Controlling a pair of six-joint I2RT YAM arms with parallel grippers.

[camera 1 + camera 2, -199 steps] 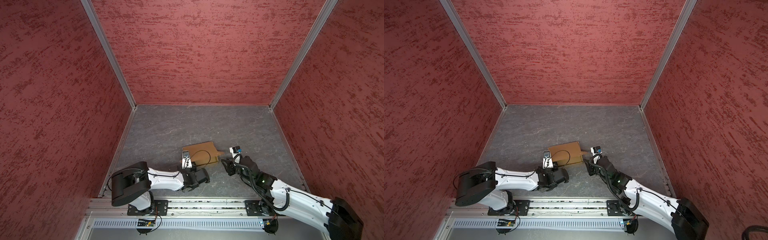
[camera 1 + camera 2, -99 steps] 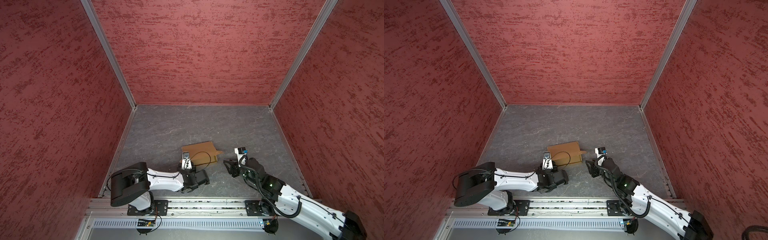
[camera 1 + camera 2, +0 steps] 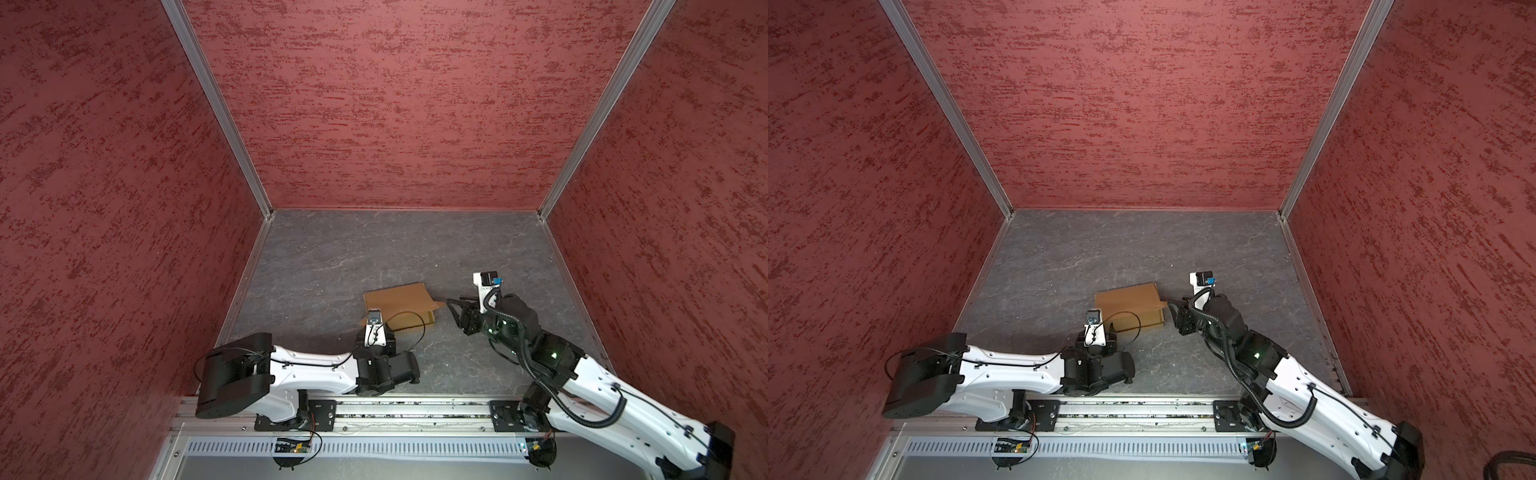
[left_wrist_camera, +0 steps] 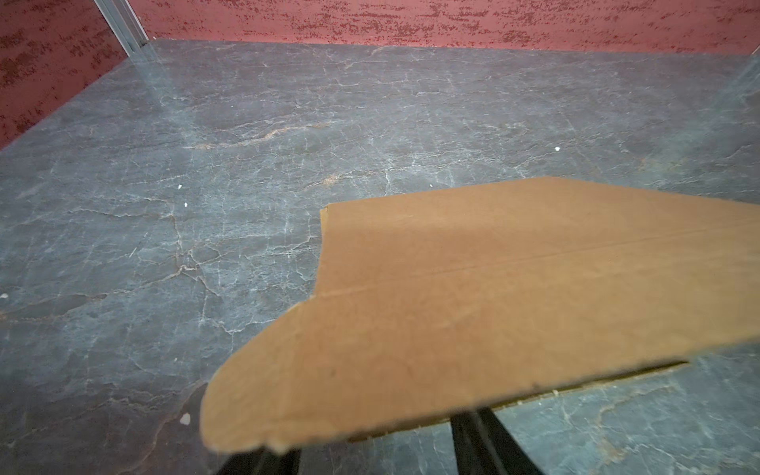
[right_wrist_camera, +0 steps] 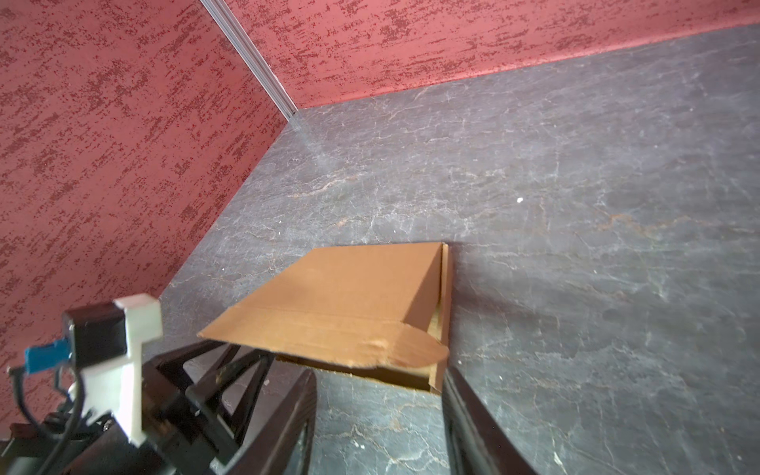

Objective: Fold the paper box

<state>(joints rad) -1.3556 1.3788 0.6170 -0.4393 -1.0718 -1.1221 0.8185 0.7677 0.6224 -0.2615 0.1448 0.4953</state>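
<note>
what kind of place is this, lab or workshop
Probably a lab robot cell: left arm and right arm mounted on a metal rail, red walls enclosing a grey tabletop, a paper box on it.

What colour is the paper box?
The paper box is plain tan-brown; right wrist view shows it best.

Robot lab cell, red textured walls (image 3: 415, 104), aluminium frame (image 3: 216, 104), grey floor (image 3: 374, 257), arms (image 3: 316, 370) on rail (image 3: 415, 411)

grey veined tabletop (image 3: 374, 249), 3 red mottled walls (image 3: 395, 104), aluminium rail (image 3: 415, 411).
</note>
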